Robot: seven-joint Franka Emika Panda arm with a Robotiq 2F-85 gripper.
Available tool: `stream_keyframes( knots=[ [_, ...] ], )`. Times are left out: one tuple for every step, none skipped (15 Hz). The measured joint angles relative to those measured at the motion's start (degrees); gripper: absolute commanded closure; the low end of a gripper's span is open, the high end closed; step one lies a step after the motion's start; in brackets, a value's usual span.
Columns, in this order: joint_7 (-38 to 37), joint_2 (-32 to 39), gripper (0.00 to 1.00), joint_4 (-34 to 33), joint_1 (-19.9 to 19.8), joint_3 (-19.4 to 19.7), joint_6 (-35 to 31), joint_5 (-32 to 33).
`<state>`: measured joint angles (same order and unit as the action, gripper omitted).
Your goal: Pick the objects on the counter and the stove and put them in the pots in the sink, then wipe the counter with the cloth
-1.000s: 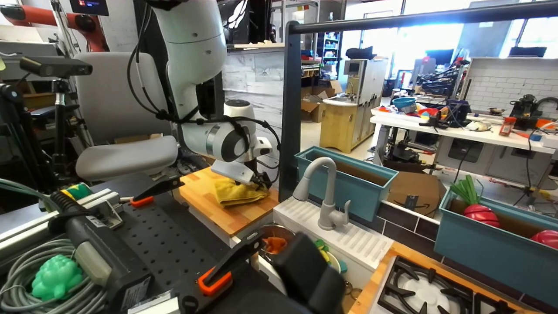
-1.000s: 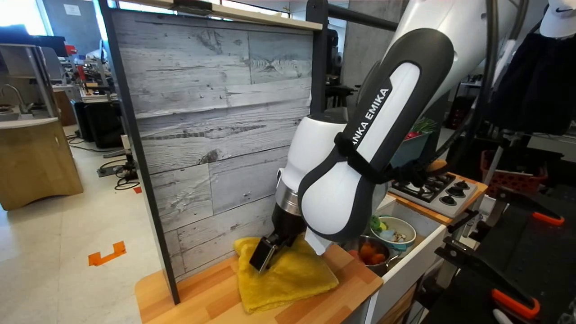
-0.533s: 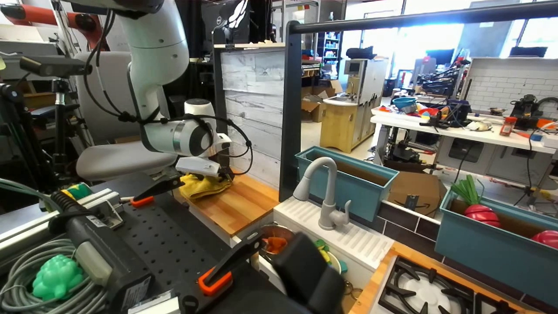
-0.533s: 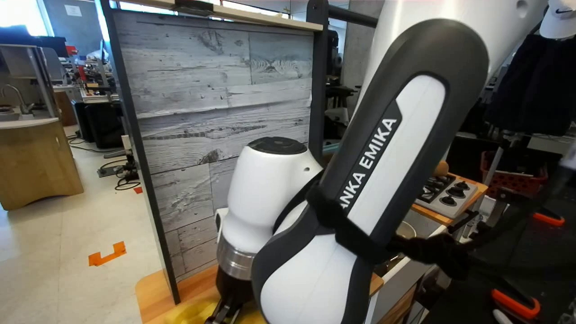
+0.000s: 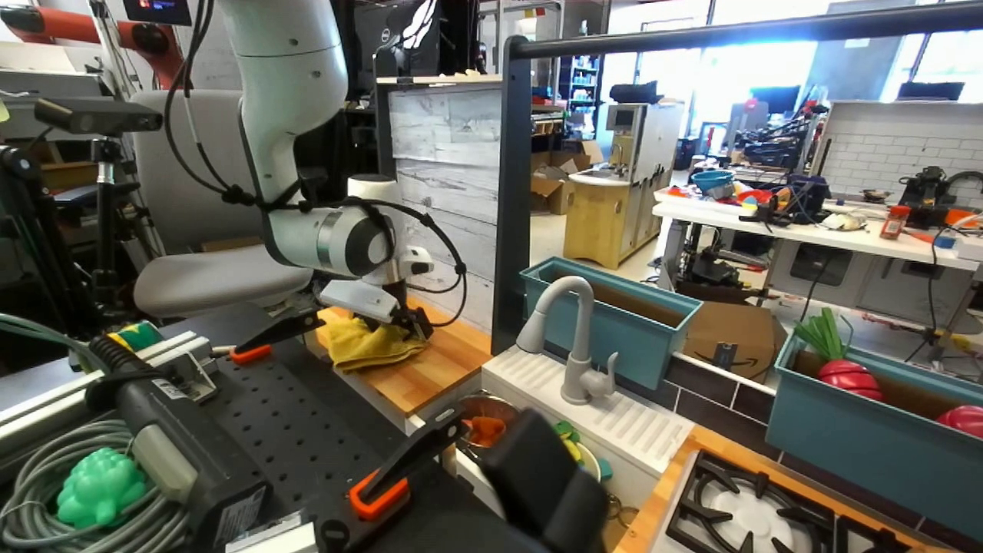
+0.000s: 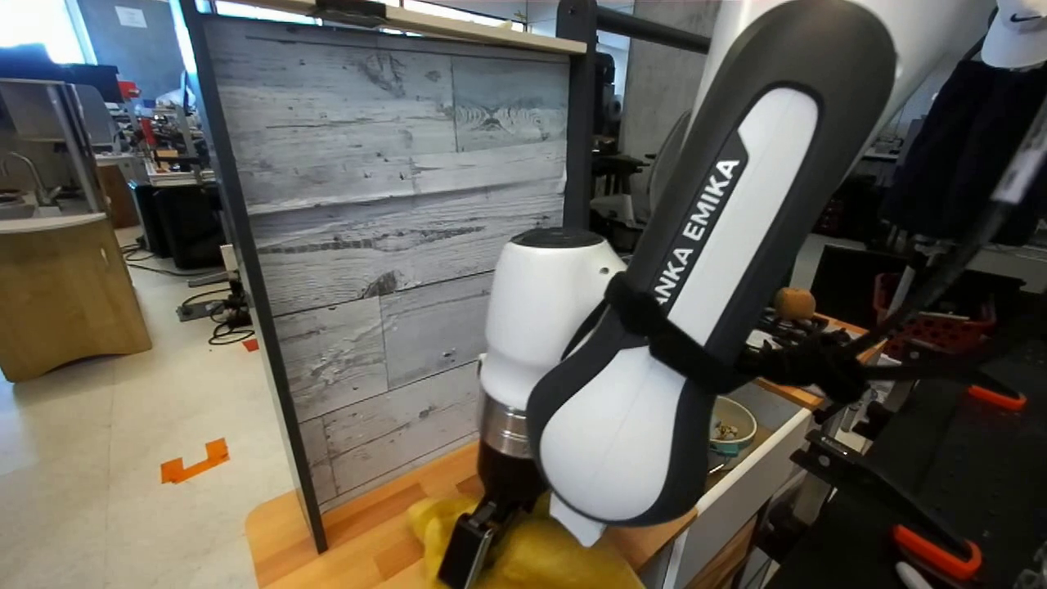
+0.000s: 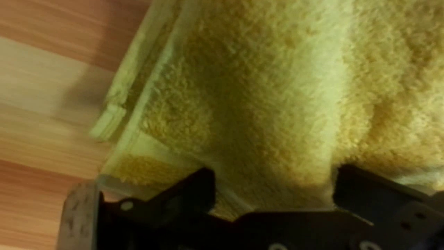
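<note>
Cloth (image 5: 365, 349), yellow and fuzzy, lay bunched up on the wooden bench (image 5: 453, 361) in an exterior view. The pincer (image 7: 274, 173), spread wide, was down at the cloth's right end. Farther right sat a pot (image 5: 491, 401) with orange things (image 5: 486, 432) inside, then the stove (image 5: 746, 507).

Right under your gripper (image 7: 274, 170) lies the cloth (image 5: 369, 349), on the counter (image 5: 430, 376). In an exterior view the panel (image 6: 393, 204) stands behind your gripper. In both exterior views you find the sink (image 6: 761, 462) right of the gripper; in it, the pot (image 5: 491, 407) sits nearer your gripper than the bowl (image 6: 740, 413). Past the sink lies the stove (image 5: 749, 513).
</note>
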<state>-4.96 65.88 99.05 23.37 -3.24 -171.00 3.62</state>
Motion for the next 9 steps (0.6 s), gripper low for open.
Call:
stream_keyframes(
  knots=[
    [-0.96, -1.14, 0.00, 2.83, -1.19, 1.02, -1.40, -0.79],
    [-1.64, -2.09, 0.00, 5.64, -2.55, 1.86, -3.34, -1.41],
    [-1.69, -2.84, 0.00, 8.11, -4.03, 2.41, -5.26, -1.61],
    [-1.48, -3.36, 0.00, 10.14, -5.57, 2.60, -6.91, -1.60],
    [-0.83, -3.69, 0.00, 11.44, -6.77, 2.51, -7.98, -1.48],
    [0.22, -3.77, 0.00, 11.89, -7.37, 2.19, -8.44, -1.22],
    [1.37, -3.69, 0.00, 11.71, -7.50, 1.49, -8.48, -0.77],
    [2.32, -3.45, 0.00, 11.16, -7.29, 0.38, -8.48, -0.34],
    [2.96, -2.96, 0.00, 10.07, -6.48, -0.84, -8.45, -0.09]
  ],
)
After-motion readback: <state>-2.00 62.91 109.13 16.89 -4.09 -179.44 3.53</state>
